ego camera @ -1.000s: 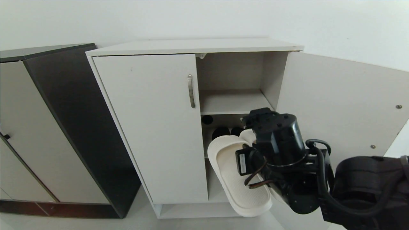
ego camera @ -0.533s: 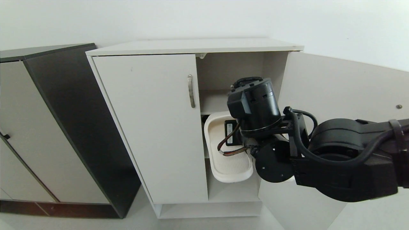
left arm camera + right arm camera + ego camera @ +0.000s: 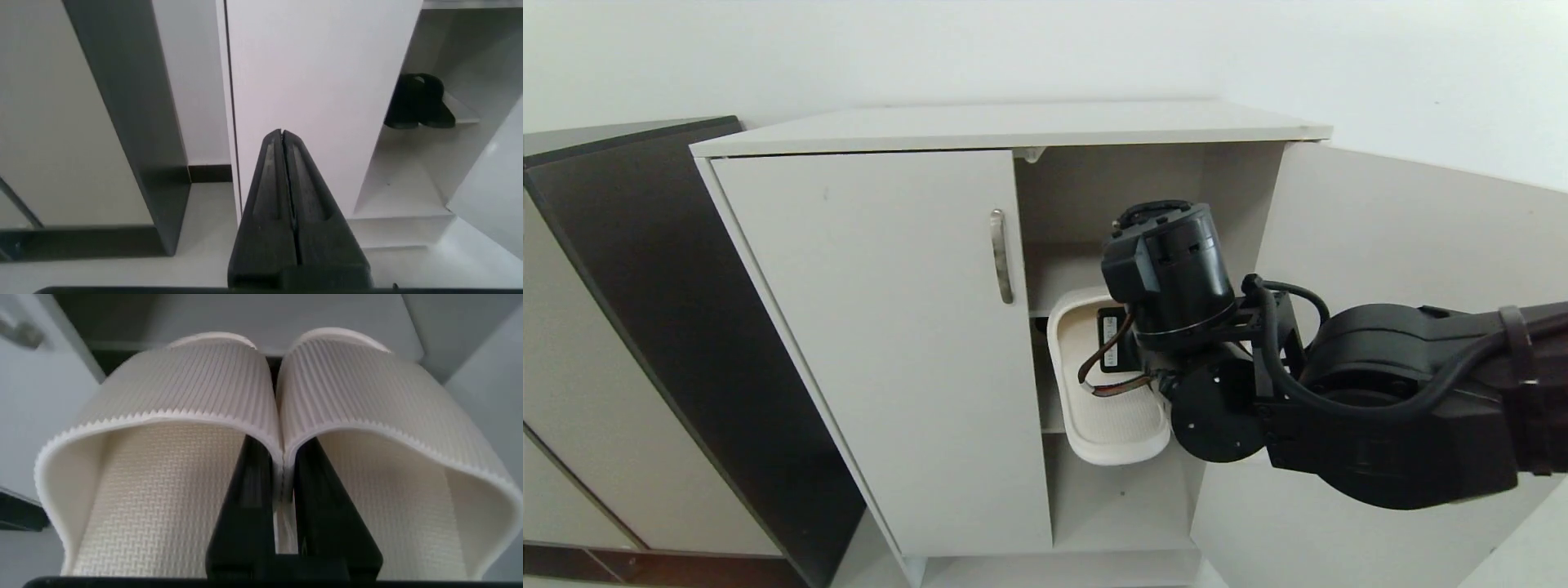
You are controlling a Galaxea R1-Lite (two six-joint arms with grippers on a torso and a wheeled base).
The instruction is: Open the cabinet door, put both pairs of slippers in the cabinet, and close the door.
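Note:
A pair of white slippers (image 3: pixel 1109 418) hangs side by side in the open right half of the white cabinet (image 3: pixel 1005 126), heels sticking out in front of the middle shelf. My right gripper (image 3: pixel 282 498) is shut on the slippers (image 3: pixel 163 457), pinching their two inner strap edges together. A pair of black slippers (image 3: pixel 418 102) stands on a shelf inside the cabinet. My left gripper (image 3: pixel 282 140) is low in front of the closed left door (image 3: pixel 310 73), shut with nothing in it.
The cabinet's left door (image 3: pixel 890 343) with a metal handle (image 3: pixel 999 256) is closed; the right door (image 3: pixel 1380 245) is swung wide open beside my right arm. A dark-sided cabinet (image 3: pixel 645 269) stands to the left. The bottom compartment (image 3: pixel 1119 506) has free room.
My right arm lifted the white slippers from low in front of the cabinet up into the opening at the middle shelf. The head camera then moved closer.

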